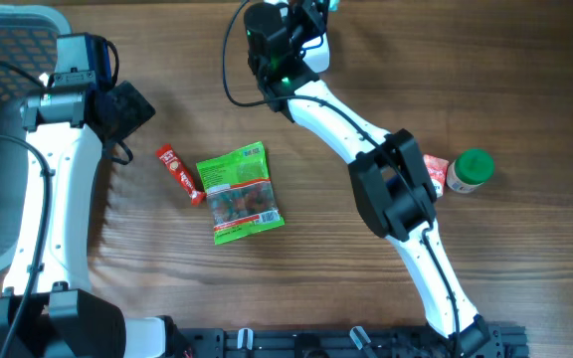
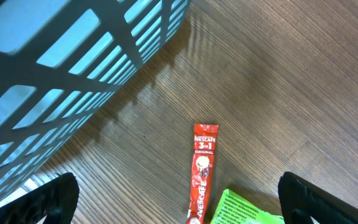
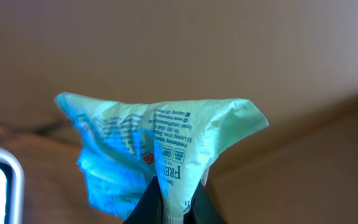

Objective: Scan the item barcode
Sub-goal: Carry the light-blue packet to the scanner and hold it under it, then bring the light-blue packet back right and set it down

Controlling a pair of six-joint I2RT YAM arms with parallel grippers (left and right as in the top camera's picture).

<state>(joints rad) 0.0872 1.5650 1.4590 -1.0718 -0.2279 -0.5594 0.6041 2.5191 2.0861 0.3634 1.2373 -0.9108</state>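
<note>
**Q:** Status?
**A:** My right gripper point(image 3: 169, 208) is pinched tight on the pale green packet point(image 3: 166, 140), held up at the far edge of the table point(image 1: 525, 80). Pickup done.
**Q:** Scanned?
**A:** Can't tell, no barcode visible. I'd say presenting it is still left. My left gripper point(image 2: 179, 205) hangs wide open and empty above the red sachet point(image 2: 202, 171).

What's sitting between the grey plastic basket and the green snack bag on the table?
A slim red Nescafé coffee sachet; the left wrist view shows it best.
</note>
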